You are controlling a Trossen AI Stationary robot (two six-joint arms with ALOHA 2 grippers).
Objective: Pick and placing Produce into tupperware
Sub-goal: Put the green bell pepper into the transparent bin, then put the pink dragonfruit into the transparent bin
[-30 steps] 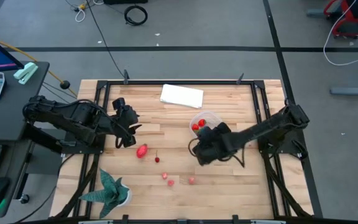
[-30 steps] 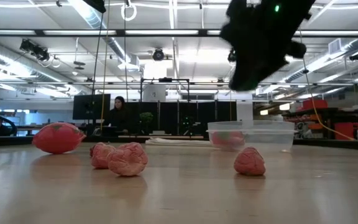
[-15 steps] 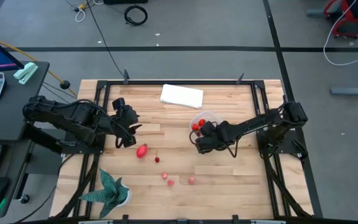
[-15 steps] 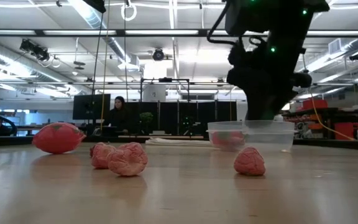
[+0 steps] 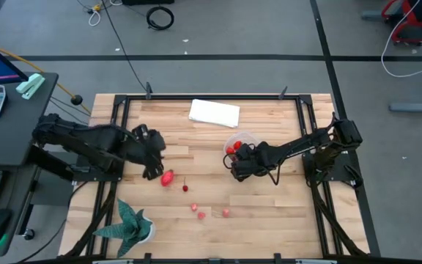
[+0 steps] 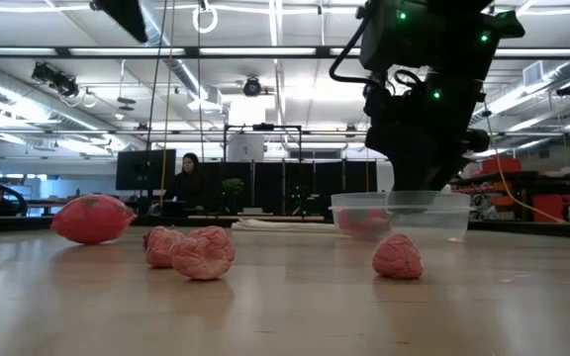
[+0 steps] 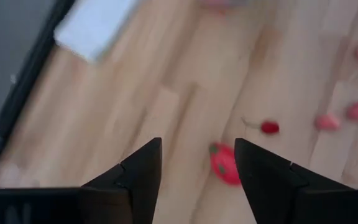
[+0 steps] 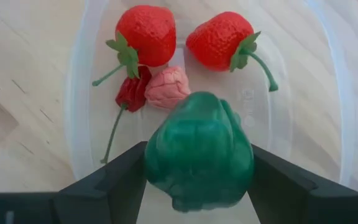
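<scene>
While the right gripper point(image 8: 197, 186) is hovering over the tub point(image 8: 79, 93) clamping the green pepper point(image 8: 199, 152), we're releasing it low and centered; left gripper point(image 7: 197, 165) open above the red fruit point(image 7: 226, 165).

Dark left gripper point(image 5: 152, 163) hovering over the table with fingers parted, dark right gripper point(image 8: 199, 163) reaching inward, fingers clamping a green toy pepper point(image 8: 199, 152).

My right gripper point(image 5: 238, 163) sits at the near edge of the tub point(image 5: 242, 141), which holds red produce point(image 5: 231, 149). My left gripper point(image 5: 152, 163) hangs just beside the big red piece point(image 5: 167, 178), with four smaller pieces point(image 5: 198, 210) scattered beyond it. A white cloth point(image 5: 214, 113) lies between the two arms, and a plant point(image 5: 129, 221) stands in front of the left gripper.
</scene>
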